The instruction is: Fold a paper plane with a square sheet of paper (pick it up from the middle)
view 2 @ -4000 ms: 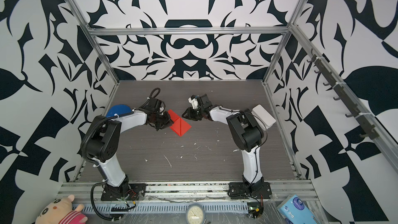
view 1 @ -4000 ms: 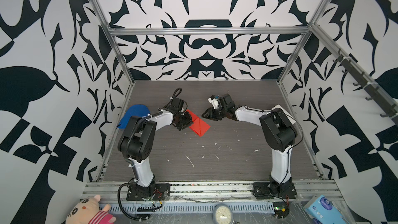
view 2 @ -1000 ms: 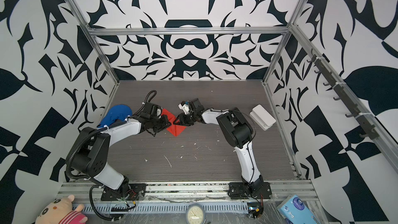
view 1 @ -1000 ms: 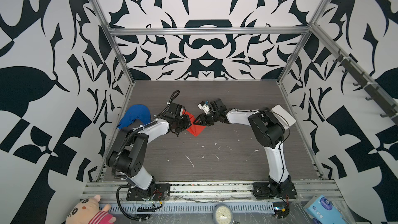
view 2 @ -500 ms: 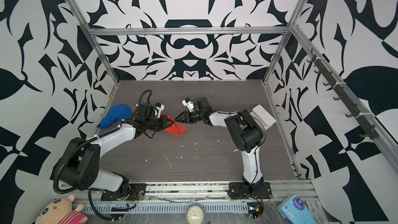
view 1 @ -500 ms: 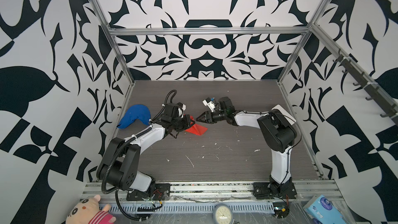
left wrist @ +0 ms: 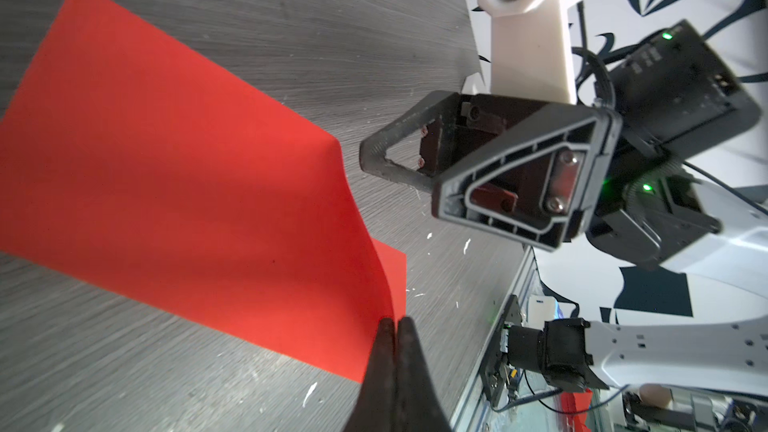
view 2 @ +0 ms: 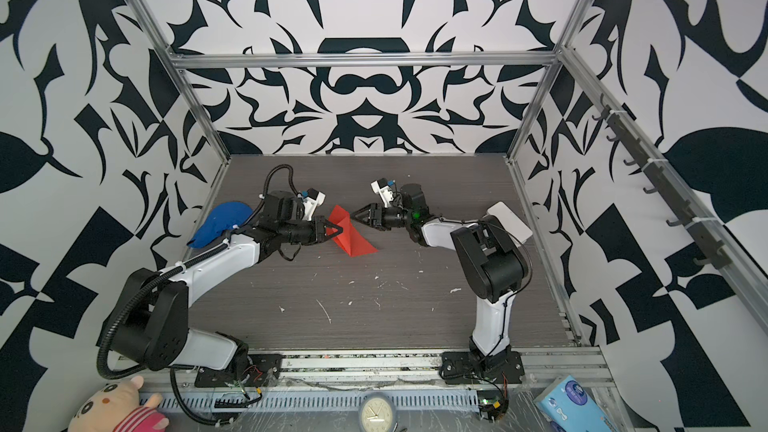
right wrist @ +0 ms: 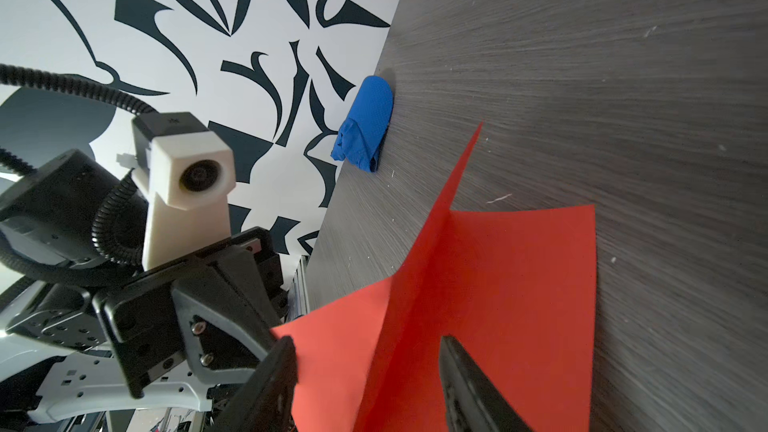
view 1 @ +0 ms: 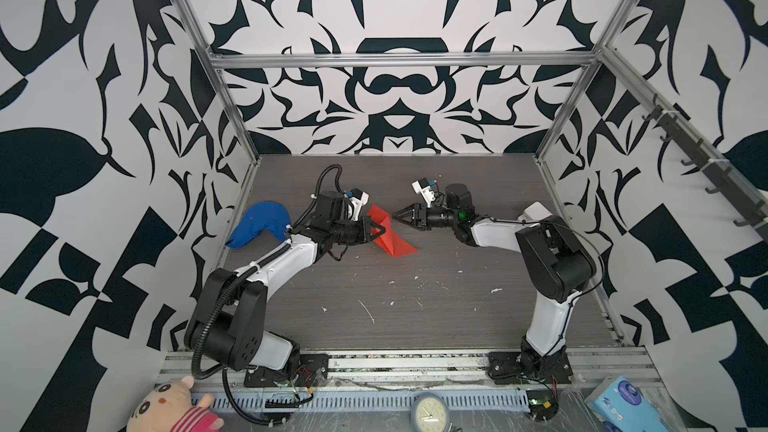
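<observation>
1. Paper [view 1: 390, 238] is held up a little left of centre in both top views [view 2: 353, 238], over the far half of the bench [view 1: 415, 297]. It is creased. The lower-right flap hangs in the air above the bench and the upper-left flap stands raised off it.
2. The left tool [view 1: 383, 231] reaches in from the left of the frame. Its jaws are pressed together on the raised part of the paper. The left wrist view shows the tips [left wrist: 395, 324] pinching the edge of the curling red sheet [left wrist: 187, 180].
3. The right tool [view 1: 395, 216] points at the paper from the right of the frame, with its tips just beside the raised flap's corner. Its jaws are spread apart and hold nothing. In the right wrist view [right wrist: 368, 347] the paper's upright ridge [right wrist: 498, 284] shows in the gap between the two fingers, with no contact visible.
4. A blue cloth [view 1: 259, 224] sits at the bench's left edge, against the wall and behind the left arm.
5. A white box [view 1: 536, 211] sits at the bench's right edge, partly hidden by the right arm.
</observation>
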Motion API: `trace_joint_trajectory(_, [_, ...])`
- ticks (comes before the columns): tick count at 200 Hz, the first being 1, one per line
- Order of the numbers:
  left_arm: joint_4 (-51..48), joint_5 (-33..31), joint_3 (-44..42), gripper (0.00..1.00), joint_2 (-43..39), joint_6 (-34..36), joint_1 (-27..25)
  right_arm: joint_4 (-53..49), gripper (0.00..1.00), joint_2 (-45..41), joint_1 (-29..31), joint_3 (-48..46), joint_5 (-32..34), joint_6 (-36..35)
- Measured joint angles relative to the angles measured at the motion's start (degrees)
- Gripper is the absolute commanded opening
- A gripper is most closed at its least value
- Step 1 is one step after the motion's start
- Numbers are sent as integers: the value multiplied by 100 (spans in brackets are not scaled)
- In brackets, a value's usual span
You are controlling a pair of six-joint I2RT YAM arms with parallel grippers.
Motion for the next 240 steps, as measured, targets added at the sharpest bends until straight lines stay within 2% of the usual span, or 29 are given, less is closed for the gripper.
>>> trace_joint_trajectory(54, [468,448,7,0,0,46,0,251,59,-7,44,-24,-284,251])
trace_joint_trajectory(114, [1228,844,-61,0,0,-90,140,1370,57,37,96,-52,-623,1147])
trace_joint_trajectory(138, [1373,920,-114,0,0,-149,195,2039,48,177,96,-55,-719,1626])
trace_joint_trajectory(166, [1410,970,-144,0,0,-192,232,2332,36,258,98,-94,-758,1904])
trace_joint_trajectory(219, [1394,973,-151,0,13,-219,254,2184,15,240,98,-109,-754,1751])
trace_joint_trajectory(240, [1366,973,-151,0,37,-221,262,2105,16,225,96,-111,-726,1648])
